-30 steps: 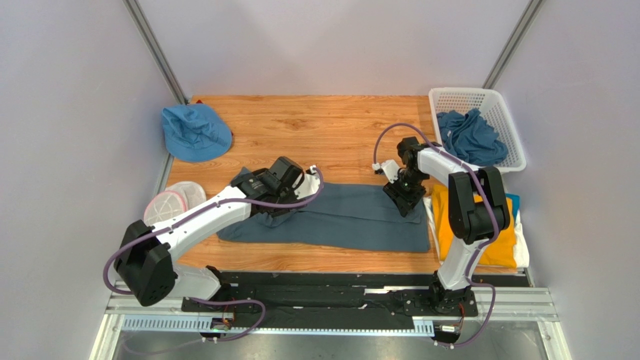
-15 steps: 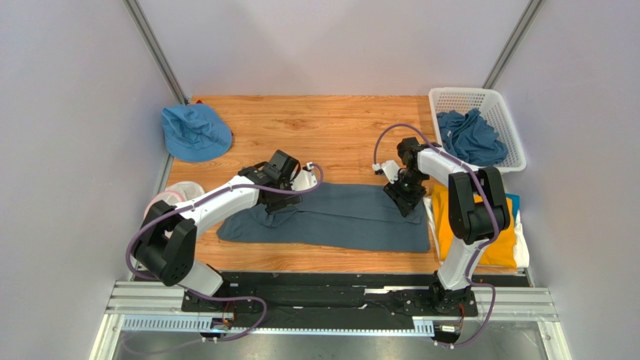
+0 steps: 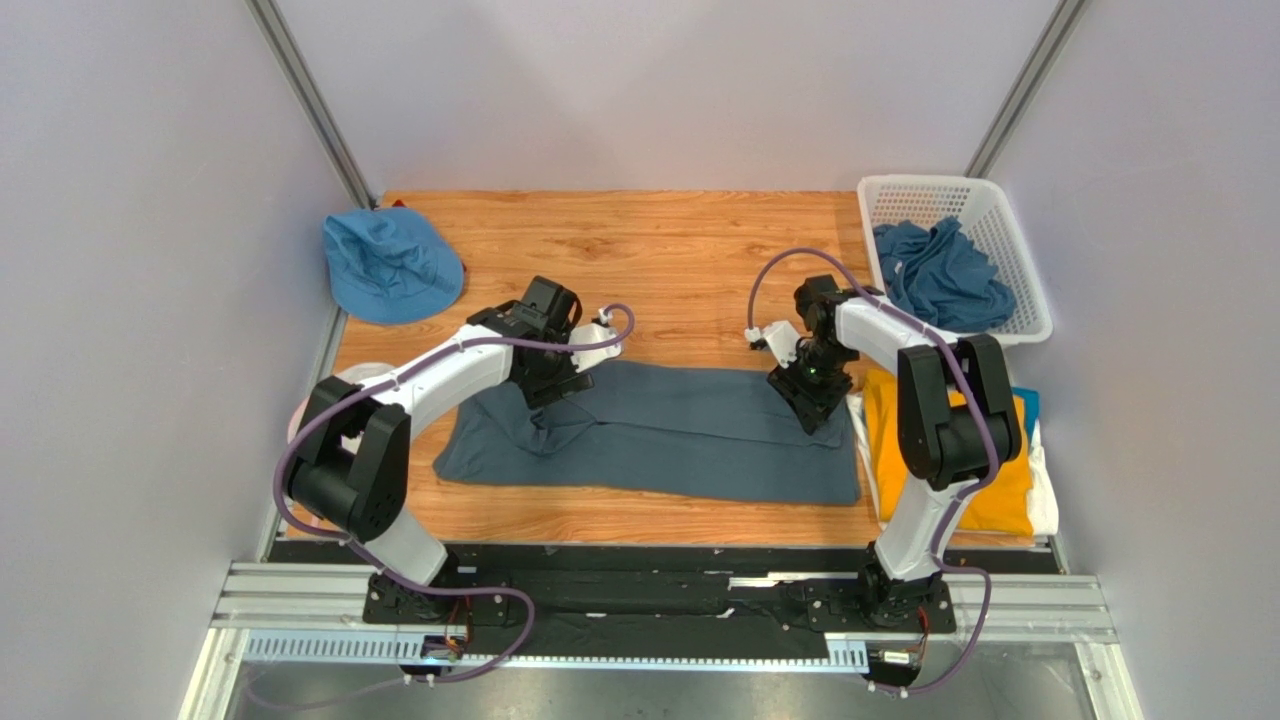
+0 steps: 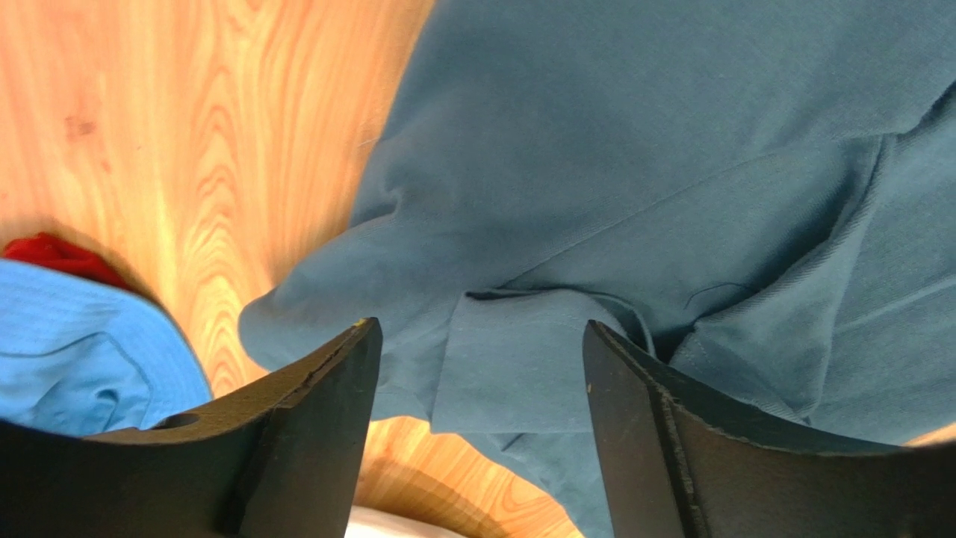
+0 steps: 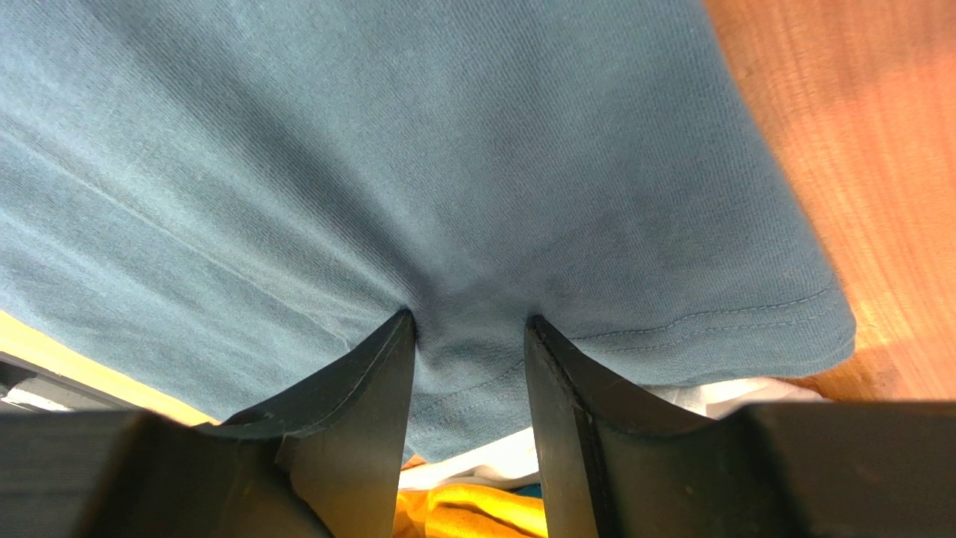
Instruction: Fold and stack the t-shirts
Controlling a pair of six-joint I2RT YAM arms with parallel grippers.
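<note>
A dark slate-blue t-shirt (image 3: 676, 435), folded into a long strip, lies across the near half of the table. My left gripper (image 3: 549, 393) hovers over its left part, jaws wide open and empty; in the left wrist view (image 4: 480, 336) a folded sleeve (image 4: 511, 359) lies between the fingers. My right gripper (image 3: 816, 408) is at the shirt's right end, jaws narrowed on a pucker of the cloth (image 5: 469, 325) next to the hem. A mustard-yellow t-shirt (image 3: 992, 480) lies on a white one at the right, with a bright blue edge showing.
A white basket (image 3: 1004, 210) at the back right holds more slate-blue shirts (image 3: 939, 270). A bright blue hat (image 3: 391, 263) lies at the back left. The round mesh pouch (image 3: 353, 384) is mostly hidden under my left arm. Bare wooden table (image 3: 661, 255) lies behind the shirt.
My left arm has swung left and back, and its gripper has come down lower over the shirt's left part, which now lies flatter. The right arm has not moved.
</note>
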